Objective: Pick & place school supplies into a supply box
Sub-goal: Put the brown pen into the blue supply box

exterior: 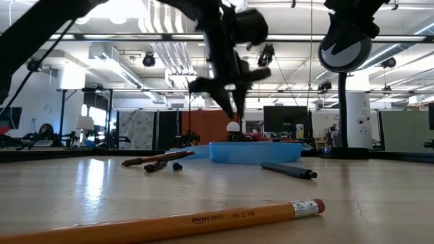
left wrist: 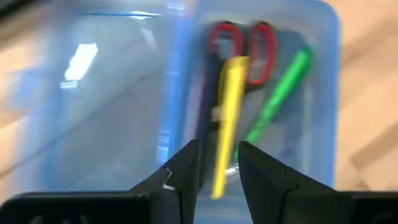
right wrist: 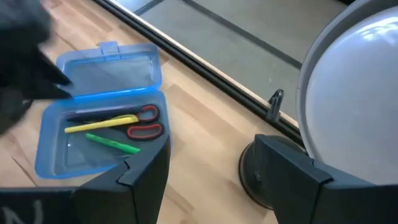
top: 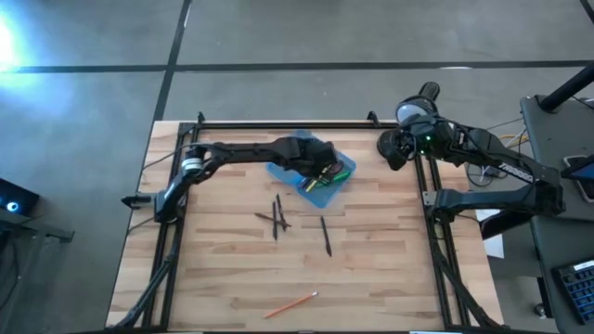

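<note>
Supply box (top: 311, 173) lies open on the table (top: 232, 278), back-centre, both blue halves flat. One half holds red-handled scissors (right wrist: 144, 122), a yellow pen (right wrist: 102, 123), a green pen (right wrist: 112, 144) and a dark pen lying along the yellow one; the other half (right wrist: 112, 68) looks bare.

Left gripper (left wrist: 217, 171) hangs right over the filled half, fingers spread a little with nothing pinched between them; the yellow pen (left wrist: 227, 118) shows through the gap, lying in the box below. In the low view the gripper (exterior: 234, 102) is above the box (exterior: 254, 152), not touching it.

Loose on the table: a crossed cluster of dark pens/pencils (top: 275, 219) in front of the box, one dark pen (top: 326, 236) just beside them, and an orange pencil (top: 292, 303) well apart near the front edge.

Right gripper (right wrist: 205, 186) parked off the table's back right corner beside the desk lamp (top: 416, 109), fingers about half open, empty.
</note>
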### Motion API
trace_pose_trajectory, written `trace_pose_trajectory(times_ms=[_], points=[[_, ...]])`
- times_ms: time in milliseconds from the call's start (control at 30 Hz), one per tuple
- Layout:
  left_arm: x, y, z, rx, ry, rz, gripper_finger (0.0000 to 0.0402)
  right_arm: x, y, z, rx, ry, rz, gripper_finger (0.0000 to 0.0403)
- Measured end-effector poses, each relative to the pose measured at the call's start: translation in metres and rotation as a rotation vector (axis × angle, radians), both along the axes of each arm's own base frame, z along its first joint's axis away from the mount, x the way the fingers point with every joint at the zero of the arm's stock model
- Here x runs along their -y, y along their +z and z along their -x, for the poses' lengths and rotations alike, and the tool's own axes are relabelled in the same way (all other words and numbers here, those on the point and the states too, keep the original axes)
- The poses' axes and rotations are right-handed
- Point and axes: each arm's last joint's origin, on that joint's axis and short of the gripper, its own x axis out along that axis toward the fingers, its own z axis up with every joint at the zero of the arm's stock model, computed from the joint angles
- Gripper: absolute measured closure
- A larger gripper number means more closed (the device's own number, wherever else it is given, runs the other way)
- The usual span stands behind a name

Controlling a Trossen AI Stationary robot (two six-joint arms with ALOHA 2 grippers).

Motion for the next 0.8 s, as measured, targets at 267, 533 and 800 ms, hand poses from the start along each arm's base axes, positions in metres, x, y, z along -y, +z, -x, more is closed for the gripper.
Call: trace_pose_trajectory(times_ms=[267, 533, 800], points=[[0.069, 0.017, 0.049, -0.043, 0.35, 0.007, 0.0306, -0.001, 0.0, 0.001, 0.017, -0.004, -0.018, 0.0179], [0.126, -0.022, 0.083, 0.039, 0.592, 0.239, 0.0305, 0.0, -0.011, -0.003, -0.015, 0.021, -0.057, 0.0179], [0.146, -0.036, 0.101, -0.024, -0.092, 0.091, 0.0305, 0.002, -0.016, -0.009, -0.077, 0.064, -0.037, 0.0179]])
